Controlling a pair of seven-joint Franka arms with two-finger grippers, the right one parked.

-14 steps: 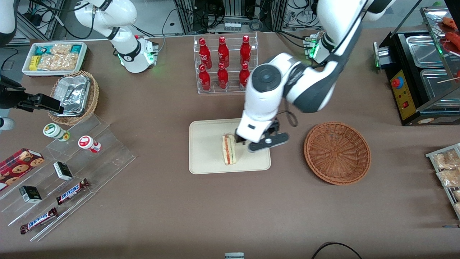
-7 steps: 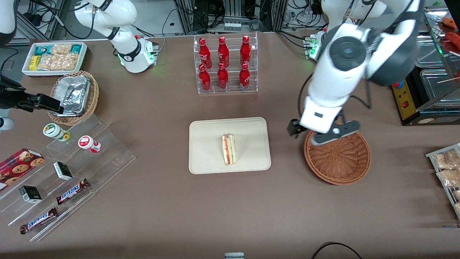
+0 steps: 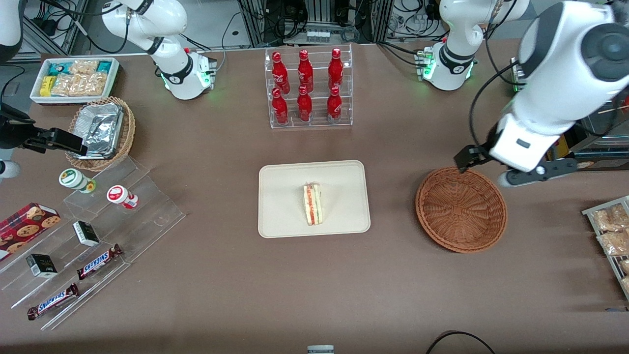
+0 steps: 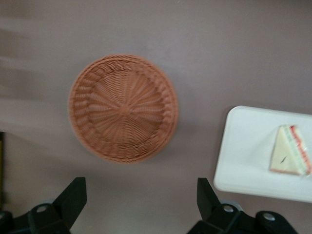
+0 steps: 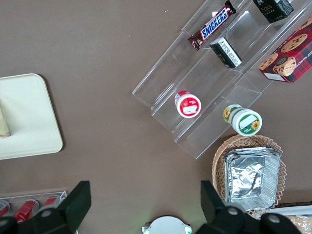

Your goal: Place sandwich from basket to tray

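The sandwich [image 3: 313, 204], a white bread wedge with red, orange and green layers, lies on the cream tray [image 3: 282, 216] at mid-table. It also shows in the left wrist view [image 4: 290, 157] on the tray [image 4: 243, 161]. The reddish-brown wicker basket [image 3: 461, 209] is empty and sits beside the tray toward the working arm's end; the left wrist view shows it too [image 4: 123, 107]. My left gripper [image 3: 506, 169] hangs high above the table beside the basket's rim, toward the working arm's end. Its fingers [image 4: 73, 197] are spread wide with nothing between them.
A clear rack of red bottles [image 3: 307, 88] stands farther from the front camera than the tray. A black food warmer [image 3: 575, 113] sits by the working arm. Snack packets [image 3: 612, 231], clear tiered shelves with candy bars [image 3: 98, 231], a foil-tray basket [image 3: 100, 132] and a white snack bin [image 3: 73, 78] line the ends.
My gripper left the sandwich on the tray, rose and swung away over the basket to its rim toward the working arm's end. The sandwich has not moved.
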